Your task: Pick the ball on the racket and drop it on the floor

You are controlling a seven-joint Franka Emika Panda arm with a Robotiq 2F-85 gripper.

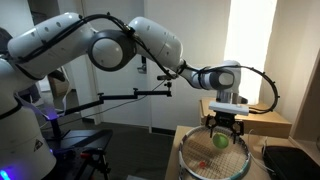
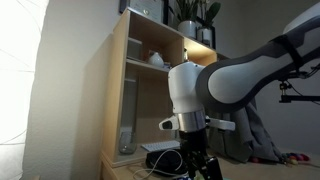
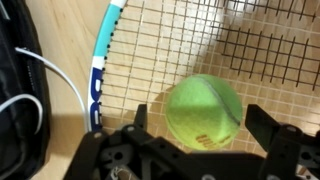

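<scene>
The ball (image 3: 203,112) rests on the strings of the racket (image 3: 100,70), close to the blue-and-white rim, and the racket lies flat on the pale wooden surface (image 3: 66,100). The pincer (image 3: 198,118) hangs just above the racket with its jaws wide, one dark finger on each side of the ball, nothing gripped. In an exterior view it points straight down over the racket's head. Beside the racket's rim, on the surface, lie a black bag (image 3: 15,100) and a white cable (image 3: 40,70).
</scene>
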